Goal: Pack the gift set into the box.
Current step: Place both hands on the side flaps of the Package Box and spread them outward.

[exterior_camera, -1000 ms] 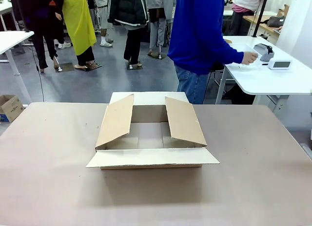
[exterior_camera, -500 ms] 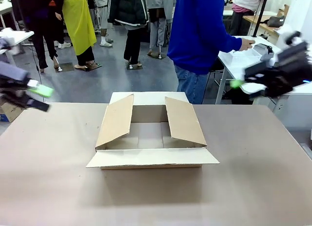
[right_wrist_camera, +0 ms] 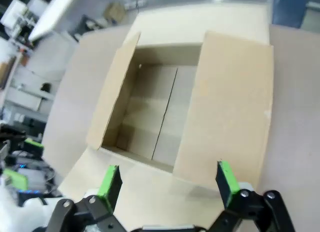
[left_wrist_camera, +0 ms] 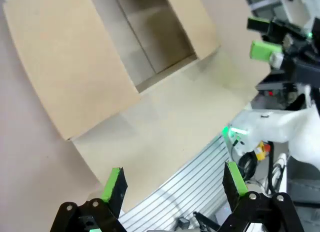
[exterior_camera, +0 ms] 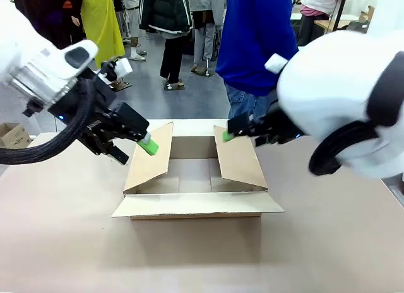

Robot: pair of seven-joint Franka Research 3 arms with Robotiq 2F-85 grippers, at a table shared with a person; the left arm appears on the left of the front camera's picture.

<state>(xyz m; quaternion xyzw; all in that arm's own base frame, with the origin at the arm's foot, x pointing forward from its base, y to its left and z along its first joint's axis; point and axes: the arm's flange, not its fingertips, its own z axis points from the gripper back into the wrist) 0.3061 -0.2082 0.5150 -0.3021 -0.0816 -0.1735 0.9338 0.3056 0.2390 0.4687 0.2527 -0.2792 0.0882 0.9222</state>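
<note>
Box [exterior_camera: 196,206] in the middle of the table [exterior_camera: 63,242], top open, near and far flaps spread. Left gripper [exterior_camera: 135,151] up by the left flap, fingers wide apart, holding nothing. Right gripper [exterior_camera: 231,131] up by the far end of the right flap, also wide apart, also holding nothing. Green pads [left_wrist_camera: 112,183] well clear of the cardboard in the wrist views. Side flaps leaning up and in. Near flap lying flat toward the near edge, far flap lying flat the other way. Open gap between the side flaps. Inside, plain brown floor with a seam down the middle. Stiff brown cardboard, straight edges, square corners. Smooth bare table left, right and near. Person in a blue top [exterior_camera: 255,40] at the far side.
</note>
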